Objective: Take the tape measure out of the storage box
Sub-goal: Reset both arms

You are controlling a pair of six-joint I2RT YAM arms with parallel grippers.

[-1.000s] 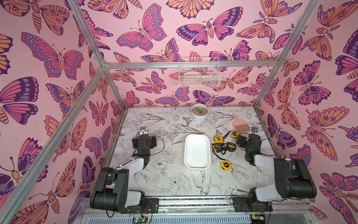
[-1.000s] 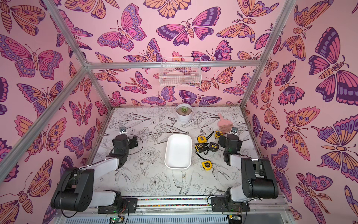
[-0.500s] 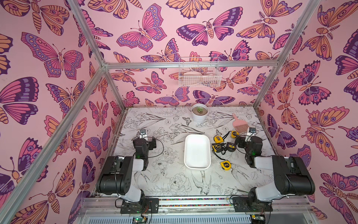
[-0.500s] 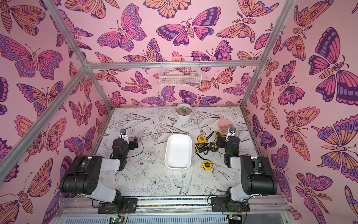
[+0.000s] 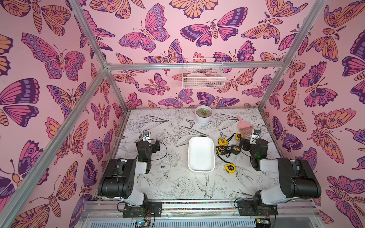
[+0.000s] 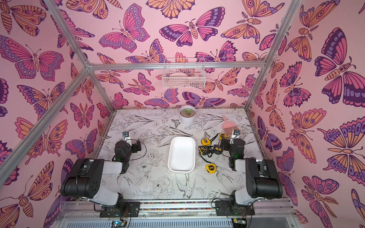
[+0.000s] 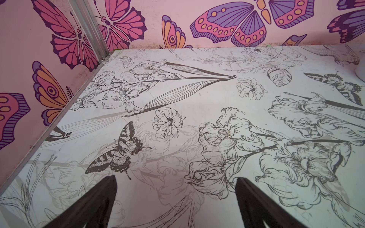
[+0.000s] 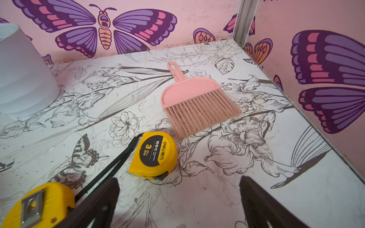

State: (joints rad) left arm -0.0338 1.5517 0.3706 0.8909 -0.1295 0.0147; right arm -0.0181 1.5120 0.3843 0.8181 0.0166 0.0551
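The storage box, a shallow white tub, lies mid-table and nothing shows inside it. Several yellow-and-black tape measures lie on the table just right of it, the nearest to the front and another further back. My right gripper hovers open beside that cluster, nothing between its fingers; one tape measure lies just ahead of it and another beside one finger. Far left of the box, my left gripper stands open over bare table.
A pink hand brush lies behind the right gripper near the right wall. A round white plant pot stands at the back. A white wire basket hangs on the back wall. Both arm bases sit at the front edge.
Both arms have moved a little at the elbows. The grippers shifted only slightly and stayed open. The box and tape measures have not moved.
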